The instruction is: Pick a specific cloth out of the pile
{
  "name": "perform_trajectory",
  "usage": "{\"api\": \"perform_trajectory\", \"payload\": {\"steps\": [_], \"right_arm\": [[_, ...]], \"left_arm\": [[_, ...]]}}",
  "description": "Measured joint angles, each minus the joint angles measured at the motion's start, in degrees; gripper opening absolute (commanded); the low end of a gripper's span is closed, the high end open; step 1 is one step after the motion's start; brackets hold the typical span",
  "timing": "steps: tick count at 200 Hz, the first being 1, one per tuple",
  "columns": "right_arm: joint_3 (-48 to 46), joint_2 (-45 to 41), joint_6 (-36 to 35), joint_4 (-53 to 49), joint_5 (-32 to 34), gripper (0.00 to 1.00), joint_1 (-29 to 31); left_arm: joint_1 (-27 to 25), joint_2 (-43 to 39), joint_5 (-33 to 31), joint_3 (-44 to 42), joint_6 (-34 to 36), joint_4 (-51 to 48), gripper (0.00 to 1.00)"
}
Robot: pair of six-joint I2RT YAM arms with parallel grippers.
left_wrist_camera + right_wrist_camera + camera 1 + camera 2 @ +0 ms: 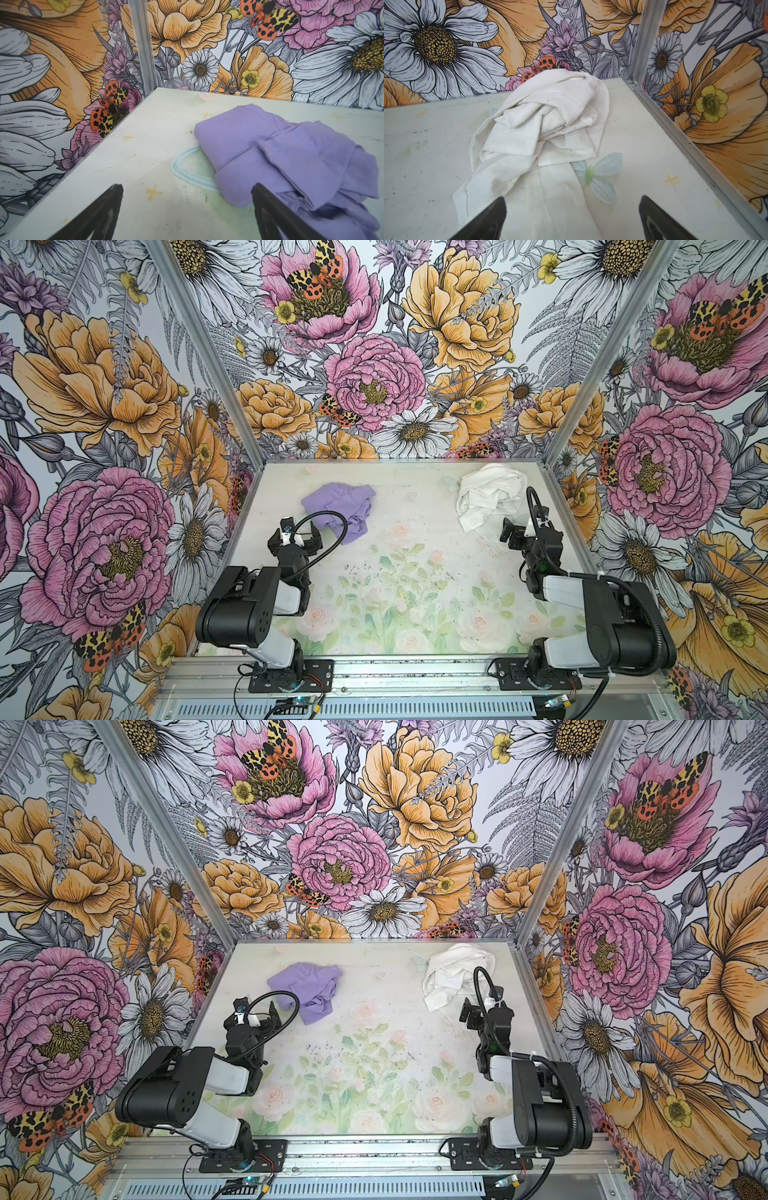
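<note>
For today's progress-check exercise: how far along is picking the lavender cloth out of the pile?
Done: the lavender cloth lies alone on the table, apart from the white pile. In hand: nothing; the left gripper is open at the cloth's edge, the right gripper open at the pile's edge. Left: apparently nothing, judging by the separation.

Table and flowered walls
The table (pixel 415 497) bears a pale rose print, with dark specks (pixel 361 569) near its middle. Walls (pixel 374 344) of large flowers and moths close three edges; posts (pixel 209 356) stand at the far corners; a rail (pixel 415 672) runs along the near edge.
</note>
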Motion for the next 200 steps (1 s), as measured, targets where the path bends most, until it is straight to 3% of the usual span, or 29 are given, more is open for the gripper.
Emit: {"api": "perform_trajectory", "payload": {"steps": [64,151,200], "right_arm": [[0.02,4.09,-0.90,4.68,-1.90,0.99,0.02],[0.50,4.09,-2.10,4.81,-3.65,0.99,0.13],[0.74,4.09,-2.49,4.79,-4.48,1.00,0.13]], "left_arm": [[0.66,-0.33,3.98,8.83,0.02,-8.68,0.99],[1.46,-0.48,6.80,9.05,0.02,-13.03,0.99],[4.02,-0.48,13.97,9.05,-0.04,-13.25,0.99]]}}
